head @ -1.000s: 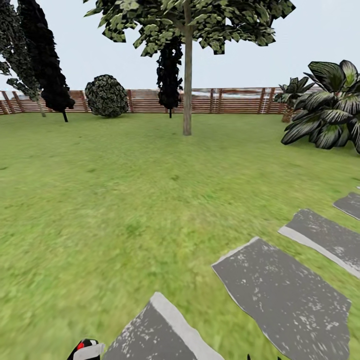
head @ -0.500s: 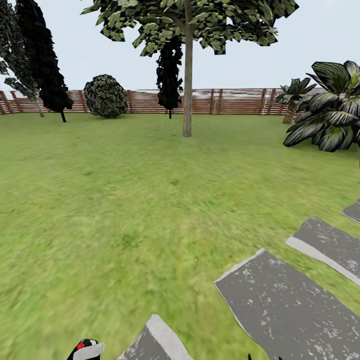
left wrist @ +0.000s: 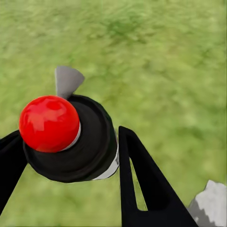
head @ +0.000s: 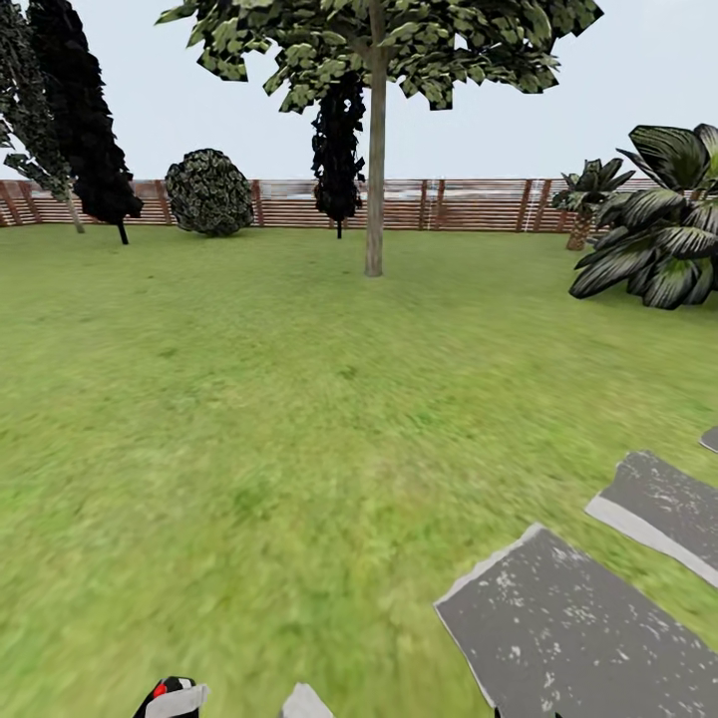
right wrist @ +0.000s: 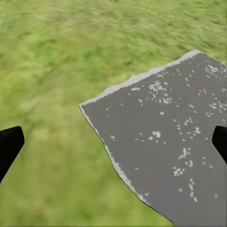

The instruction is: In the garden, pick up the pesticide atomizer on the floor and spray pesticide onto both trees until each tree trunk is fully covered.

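**Atomizer in hand, trunk still far ahead**

Nearest the robot, the left gripper [left wrist: 71, 156] is clamped on the atomizer [left wrist: 75, 142], one black finger on each side of its dark body. The wrist camera looks nearly straight down onto the red nozzle [left wrist: 48, 123], so the bottle's long axis seems to run close to the camera's line of sight, the nozzle end towards the lens and the base towards the grass. Which way the spray outlet faces cannot be told. From the head view only its red-and-black top [head: 170, 695] peeks in, low and left of the slab [head: 578, 628], probably carried low for the drive.

The right gripper [right wrist: 113, 142] hangs over that slab's edge with its fingers spread wide and nothing between them, presumably kept free.

Beyond the slab, across open lawn, stands the trunk [head: 375, 170], well apart from the robot, before the fence [head: 479, 204]. Spraying likely waits on a closer approach.
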Robot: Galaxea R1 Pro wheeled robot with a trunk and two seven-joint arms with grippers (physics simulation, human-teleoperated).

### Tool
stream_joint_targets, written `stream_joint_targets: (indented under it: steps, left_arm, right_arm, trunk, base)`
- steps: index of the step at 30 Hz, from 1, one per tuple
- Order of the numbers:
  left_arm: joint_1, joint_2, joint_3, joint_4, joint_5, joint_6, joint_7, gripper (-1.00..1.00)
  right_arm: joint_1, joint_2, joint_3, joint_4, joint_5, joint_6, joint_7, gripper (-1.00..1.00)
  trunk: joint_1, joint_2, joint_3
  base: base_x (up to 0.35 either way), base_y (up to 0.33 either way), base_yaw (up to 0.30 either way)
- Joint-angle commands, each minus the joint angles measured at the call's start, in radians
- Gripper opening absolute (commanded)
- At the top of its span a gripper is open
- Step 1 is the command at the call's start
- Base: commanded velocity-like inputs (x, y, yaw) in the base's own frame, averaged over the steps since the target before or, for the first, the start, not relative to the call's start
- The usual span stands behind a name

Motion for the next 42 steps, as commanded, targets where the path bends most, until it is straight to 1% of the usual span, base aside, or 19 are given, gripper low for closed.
stream_joint_targets:
  steps: [1,42]
  left_arm:
    - [-0.001,0.000,-0.001,0.001,-0.002,-0.003,0.004,-1.00]
    - [-0.001,0.000,0.001,0.001,-0.001,-0.003,0.004,-1.00]
  right_arm:
    - [-0.001,0.000,-0.001,0.001,0.004,-0.003,-0.003,1.00]
    - [-0.001,0.001,0.000,0.002,0.004,-0.002,-0.003,1.00]
  trunk:
    - [0.000,0.000,-0.001]
    - [0.000,0.000,-0.001]
  base:
    - [0.340,0.000,0.000]
    - [0.342,0.000,0.000]
